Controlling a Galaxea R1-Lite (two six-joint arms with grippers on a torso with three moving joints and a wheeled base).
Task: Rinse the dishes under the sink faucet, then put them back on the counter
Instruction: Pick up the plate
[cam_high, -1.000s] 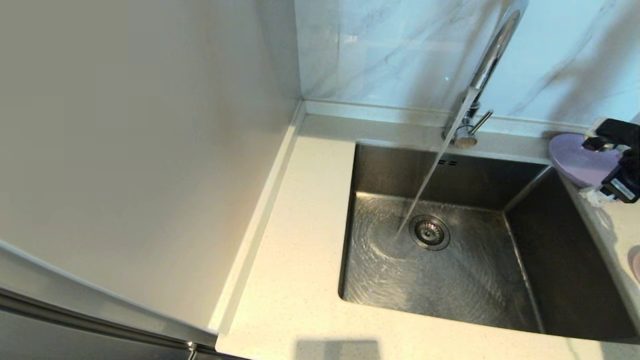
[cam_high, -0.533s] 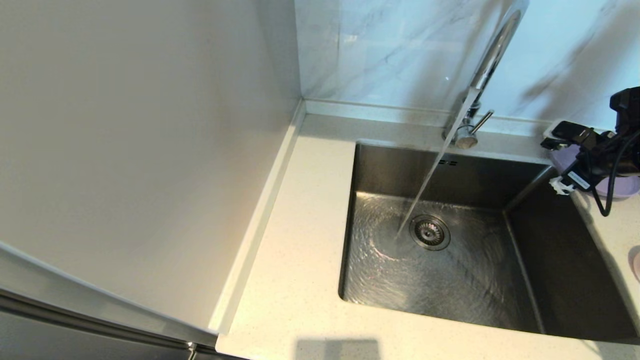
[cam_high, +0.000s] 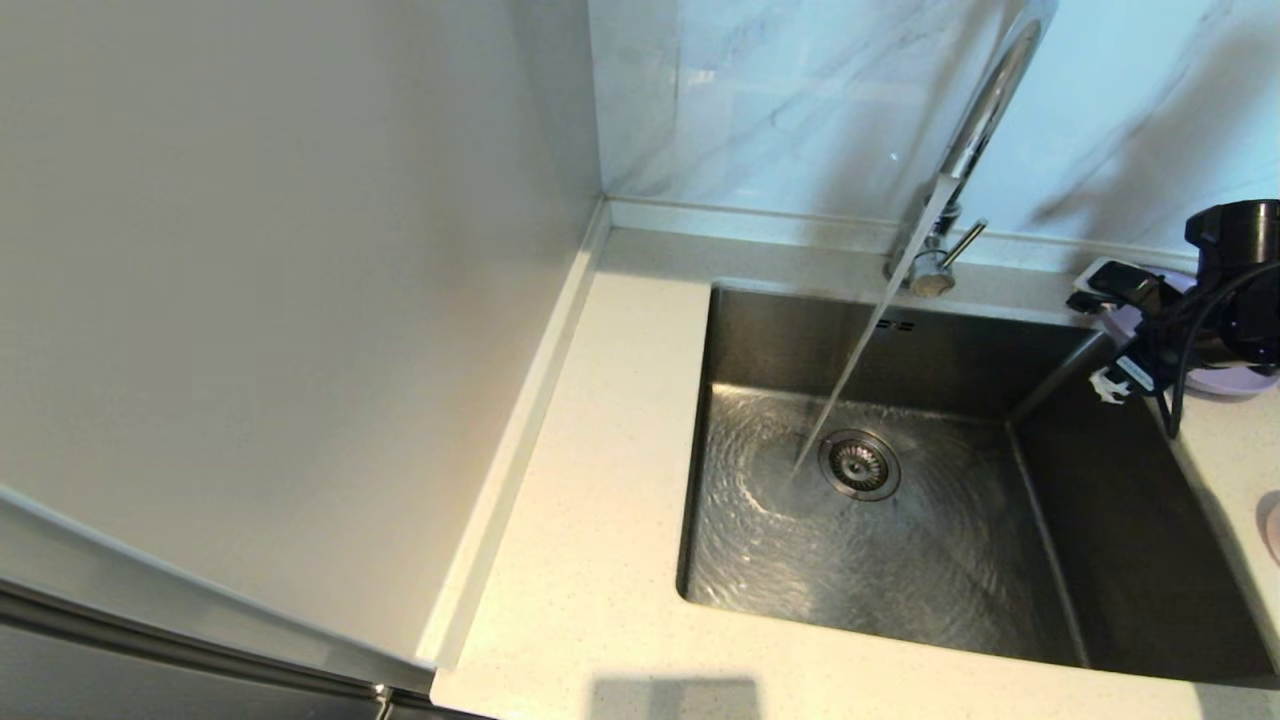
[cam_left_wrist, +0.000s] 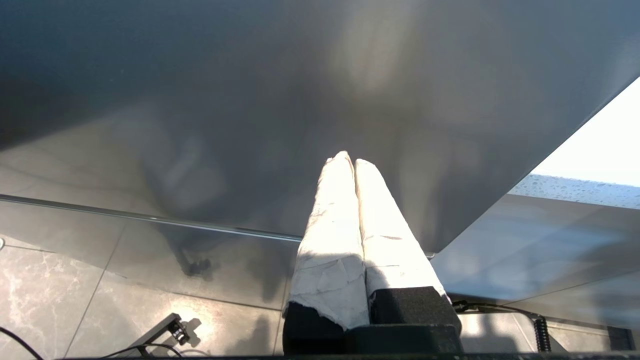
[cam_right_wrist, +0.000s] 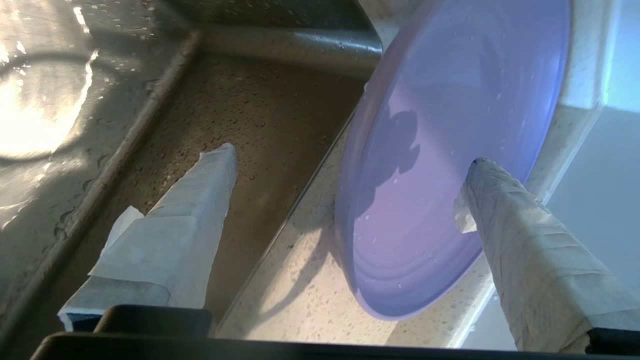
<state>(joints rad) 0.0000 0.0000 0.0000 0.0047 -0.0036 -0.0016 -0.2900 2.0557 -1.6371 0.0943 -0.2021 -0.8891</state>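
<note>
The lavender plate (cam_high: 1240, 381) (cam_right_wrist: 450, 150) lies wet on the counter (cam_high: 600, 450) by the sink's back right corner. My right gripper (cam_high: 1100, 335) (cam_right_wrist: 350, 157) hovers there, open. One taped finger (cam_right_wrist: 200, 195) is over the sink (cam_high: 1120, 520) wall and the other finger (cam_right_wrist: 505, 210) is over the plate, with nothing gripped. A sliver of the pale pink dish (cam_high: 1272, 525) shows at the right edge. The sink faucet (cam_high: 985, 100) runs, its stream (cam_high: 850, 370) landing beside the drain (cam_high: 858, 464). My left gripper (cam_left_wrist: 354, 161) is shut and empty, away from the sink.
The faucet lever (cam_high: 962, 243) sticks out from the tap base. A raised edge strip (cam_high: 520, 430) borders the counter along the tall left wall panel (cam_high: 280, 300). The marble wall (cam_high: 780, 100) stands behind. The left wrist view shows a grey panel (cam_left_wrist: 250, 100) and floor tiles (cam_left_wrist: 60, 290).
My right arm has come down and swung over the lavender plate, its fingers shifting left toward the sink's back right corner. The plate stays on the counter. Water keeps running.
</note>
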